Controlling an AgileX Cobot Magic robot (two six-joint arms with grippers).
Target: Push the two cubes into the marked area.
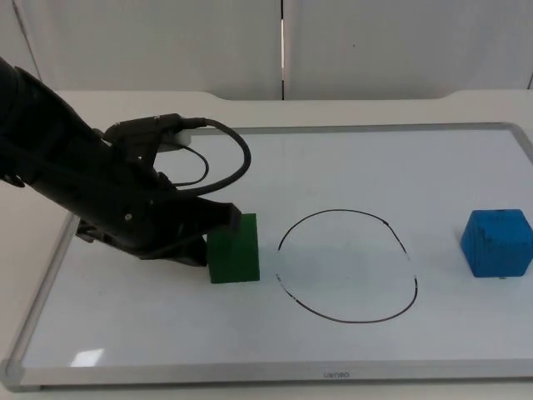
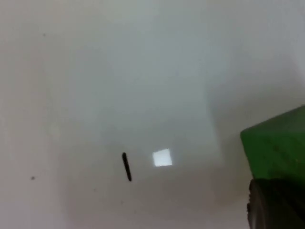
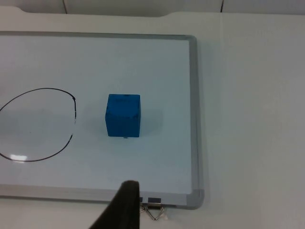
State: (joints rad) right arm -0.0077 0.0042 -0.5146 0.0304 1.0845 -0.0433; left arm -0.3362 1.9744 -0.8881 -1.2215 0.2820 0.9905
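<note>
Green cube (image 1: 234,249) sat just left of the drawn ring (image 1: 347,265), left tool (image 1: 218,218) touching it, grip unclear; blue cube (image 1: 497,242) lay well right.

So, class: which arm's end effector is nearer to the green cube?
Left. The left end effector is right against the green cube, on the side away from the drawn circle. The right end effector waits by the whiteboard's front edge, in front of the blue cube.
</note>
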